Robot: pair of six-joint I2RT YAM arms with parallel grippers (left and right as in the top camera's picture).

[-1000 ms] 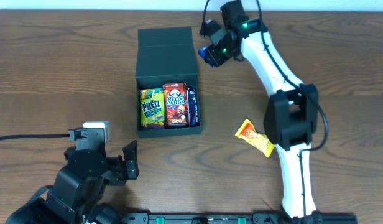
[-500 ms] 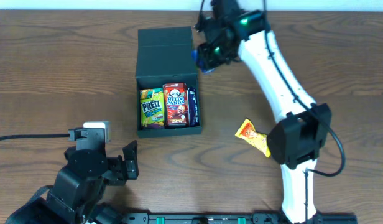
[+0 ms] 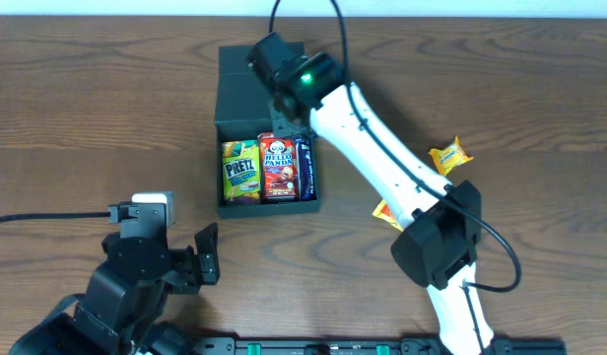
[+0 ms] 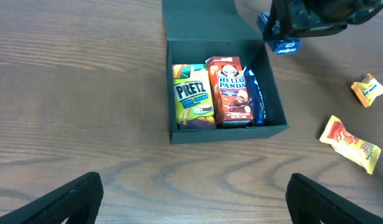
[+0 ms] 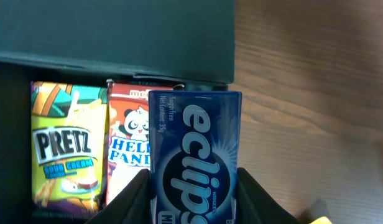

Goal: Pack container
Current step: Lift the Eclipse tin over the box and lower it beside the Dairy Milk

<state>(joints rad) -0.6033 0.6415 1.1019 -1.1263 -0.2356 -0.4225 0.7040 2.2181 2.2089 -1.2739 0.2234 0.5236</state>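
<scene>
1. Container: dark matte box at about 11 o'clock from table centre. Its flap lid lies open toward 12 o'clock. I judge it stiff and light, likely to slide if nudged. When closing comes, I would take the lid by its free edge.
2. Contents, from 9 to 3 o'clock: Pretz box, Hello Panda box, and a dark blue packet on edge against the wall.
3. Eclipse gum pack: probably a light, rigid card sleeve with a glossy, slippery face. It should go in flat, and a hard squeeze could dent it.
4. Right gripper: clamped across the gum pack's narrow width and poised over the tray's 1 o'clock corner. I cannot tell its height above the tray.
5. Left gripper: fingers spread wide with nothing between them, parked at 7 o'clock.
6. Loose stock at 3 o'clock: a yellow sweet, and an orange-yellow packet partly under the right arm.
</scene>
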